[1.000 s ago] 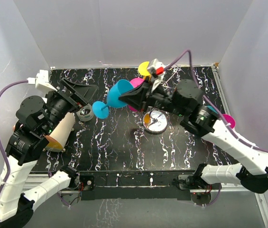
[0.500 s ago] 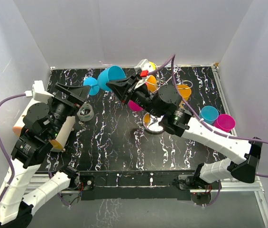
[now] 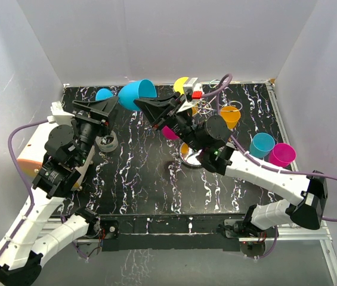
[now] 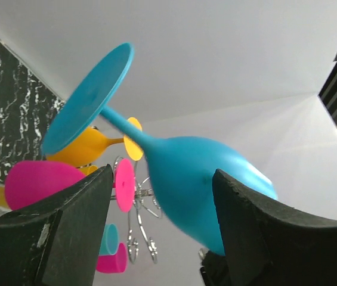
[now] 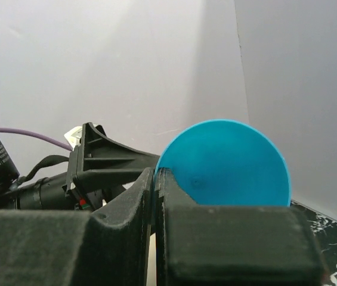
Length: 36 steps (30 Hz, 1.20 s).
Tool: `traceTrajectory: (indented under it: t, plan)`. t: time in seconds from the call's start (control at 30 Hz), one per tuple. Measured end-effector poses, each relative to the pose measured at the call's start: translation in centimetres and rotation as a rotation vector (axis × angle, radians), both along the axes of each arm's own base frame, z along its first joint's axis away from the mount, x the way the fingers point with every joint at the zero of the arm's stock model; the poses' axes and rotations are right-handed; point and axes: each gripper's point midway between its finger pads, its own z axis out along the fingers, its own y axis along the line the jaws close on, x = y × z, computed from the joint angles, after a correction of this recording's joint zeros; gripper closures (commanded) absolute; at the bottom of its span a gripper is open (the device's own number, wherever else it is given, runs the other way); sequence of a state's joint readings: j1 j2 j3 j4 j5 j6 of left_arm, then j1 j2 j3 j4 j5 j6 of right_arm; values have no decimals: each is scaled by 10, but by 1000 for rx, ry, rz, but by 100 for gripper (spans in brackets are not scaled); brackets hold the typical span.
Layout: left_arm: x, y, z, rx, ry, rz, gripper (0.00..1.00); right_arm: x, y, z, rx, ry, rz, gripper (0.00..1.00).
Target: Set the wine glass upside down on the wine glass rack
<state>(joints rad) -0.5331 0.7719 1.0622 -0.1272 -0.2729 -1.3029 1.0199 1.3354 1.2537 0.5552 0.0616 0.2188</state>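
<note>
The blue wine glass (image 3: pixel 135 94) hangs in the air over the back left of the table, lying nearly sideways with its foot (image 3: pixel 104 94) to the left. My right gripper (image 3: pixel 151 106) is shut on its rim; in the right wrist view the fingers (image 5: pixel 155 179) pinch the edge of the bowl (image 5: pixel 228 161). My left gripper (image 3: pixel 99 107) is open just beside the glass's stem end. In the left wrist view the bowl (image 4: pixel 204 190) lies between and beyond my open fingers (image 4: pixel 73 232). The wire rack (image 4: pixel 135 220) stands to the right of it, and its disc base (image 3: pixel 187 155) is partly hidden by my right arm.
Pink (image 3: pixel 169 132) and orange (image 3: pixel 229 116) glasses and a yellow foot (image 3: pixel 181 85) hang on the rack. A blue cup (image 3: pixel 262 144) and a pink cup (image 3: pixel 281 154) stand at the right. A grey tape roll (image 3: pixel 106 142) lies left of centre. White walls enclose the table.
My right arm has swung the blue glass left and toward the back, turning its foot leftward. My left arm has dipped slightly and moved its open gripper beside the glass.
</note>
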Motion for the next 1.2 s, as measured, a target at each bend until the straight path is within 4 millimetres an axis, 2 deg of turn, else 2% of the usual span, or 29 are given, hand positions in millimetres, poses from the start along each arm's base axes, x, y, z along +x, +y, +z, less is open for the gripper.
traceTrajectory:
  t: [0.27,0.37,0.57,0.77,1.2]
  plan:
    - [3,10,27,-111,-79,55,43,-6,2,-14,48,39,52,100]
    - [5,11,32,-130,-96,62,45,-11,-1,-13,66,44,72,100]
    - [8,11,33,-141,-97,72,43,-22,-13,-1,107,20,90,100]
    - [6,13,35,-156,-100,74,41,-18,-20,5,129,8,55,100]
    - [10,10,33,-165,-88,74,42,-13,-15,9,187,1,56,100]
